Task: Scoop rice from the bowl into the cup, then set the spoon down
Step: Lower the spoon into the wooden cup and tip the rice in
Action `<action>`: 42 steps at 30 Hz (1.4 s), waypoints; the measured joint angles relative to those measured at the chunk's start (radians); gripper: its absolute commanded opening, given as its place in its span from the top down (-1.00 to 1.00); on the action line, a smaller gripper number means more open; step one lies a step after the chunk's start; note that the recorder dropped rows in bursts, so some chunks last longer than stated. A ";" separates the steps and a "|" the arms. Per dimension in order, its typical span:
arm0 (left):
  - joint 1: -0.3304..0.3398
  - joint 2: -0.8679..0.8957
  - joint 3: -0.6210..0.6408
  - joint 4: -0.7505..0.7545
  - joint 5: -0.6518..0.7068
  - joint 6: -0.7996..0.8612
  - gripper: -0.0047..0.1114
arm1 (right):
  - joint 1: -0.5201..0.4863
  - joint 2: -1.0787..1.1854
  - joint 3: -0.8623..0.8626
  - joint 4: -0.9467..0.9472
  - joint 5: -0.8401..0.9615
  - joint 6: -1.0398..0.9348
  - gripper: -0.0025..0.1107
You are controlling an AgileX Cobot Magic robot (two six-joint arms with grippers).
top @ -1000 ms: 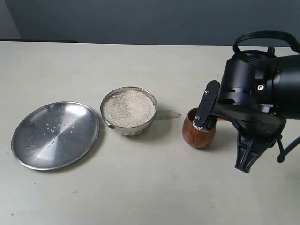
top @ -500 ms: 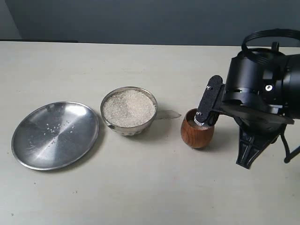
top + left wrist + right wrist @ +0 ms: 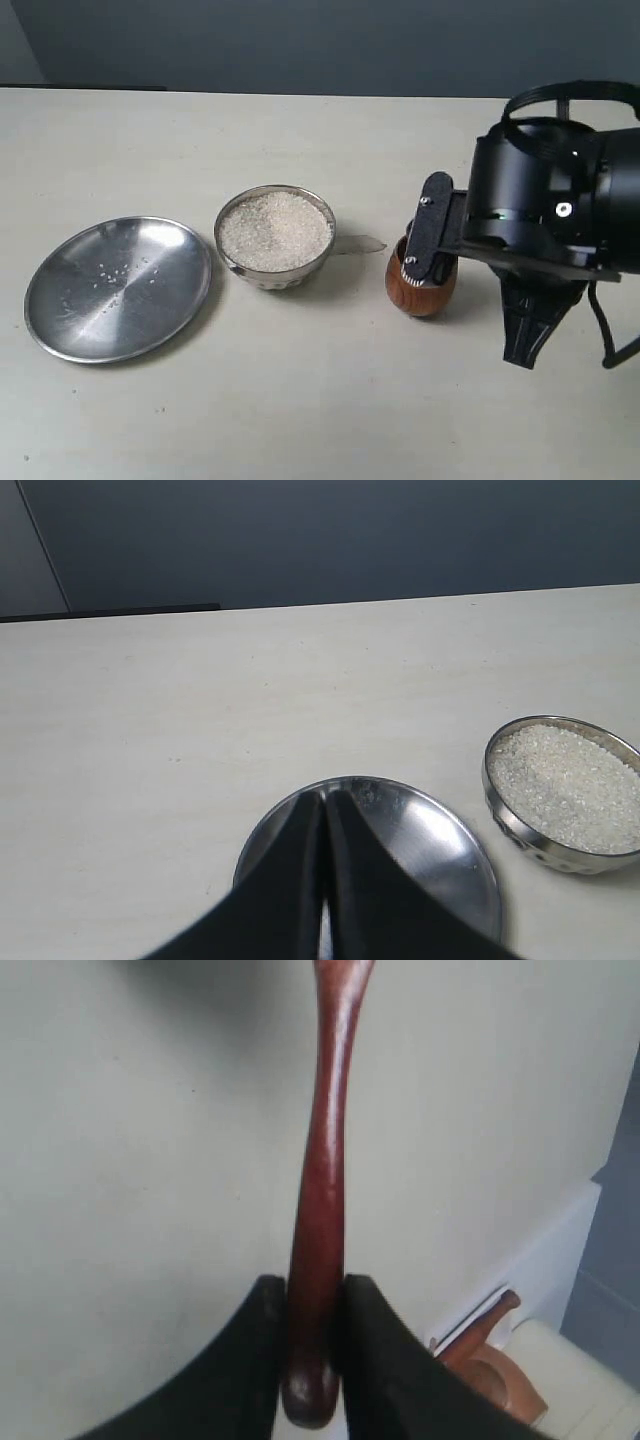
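Observation:
The steel bowl [image 3: 275,238] holds white rice [image 3: 275,230] heaped near its rim, and the left wrist view shows the bowl [image 3: 562,792] too. The brown wooden cup [image 3: 422,290] stands right of the bowl. My right gripper [image 3: 420,262] hangs over the cup's mouth and hides it. In the right wrist view this gripper [image 3: 315,1295] is shut on the spoon [image 3: 322,1180], gripping the end of its handle. The scoop runs out of frame, and the exterior view hides the spoon. My left gripper [image 3: 325,800] is shut and empty above the plate.
A wide shallow steel plate [image 3: 118,288] with a few stray grains lies left of the bowl, and shows under the left fingers as the plate [image 3: 440,850]. The bulky black right arm [image 3: 560,210] fills the right side. A dark wall [image 3: 320,45] backs the table.
My right gripper has shifted a little left and turned, so its finger now covers the cup's mouth. Bowl, plate and cup have stayed put.

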 measured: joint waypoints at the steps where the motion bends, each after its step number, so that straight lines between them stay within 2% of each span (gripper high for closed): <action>1: 0.000 0.000 0.000 0.000 0.000 0.000 0.91 | 0.011 0.000 0.000 0.000 0.000 -0.008 0.97; 23: 0.000 0.000 0.000 0.000 0.000 0.000 0.91 | 0.024 -0.001 0.000 -0.039 -0.002 0.010 0.97; 37: 0.000 0.000 0.000 0.000 0.000 0.000 0.91 | 0.024 -0.001 0.000 0.014 -0.002 0.000 0.97; 42: 0.000 0.000 0.000 0.000 0.000 0.000 0.91 | 0.024 -0.001 0.000 -0.023 -0.002 0.110 0.97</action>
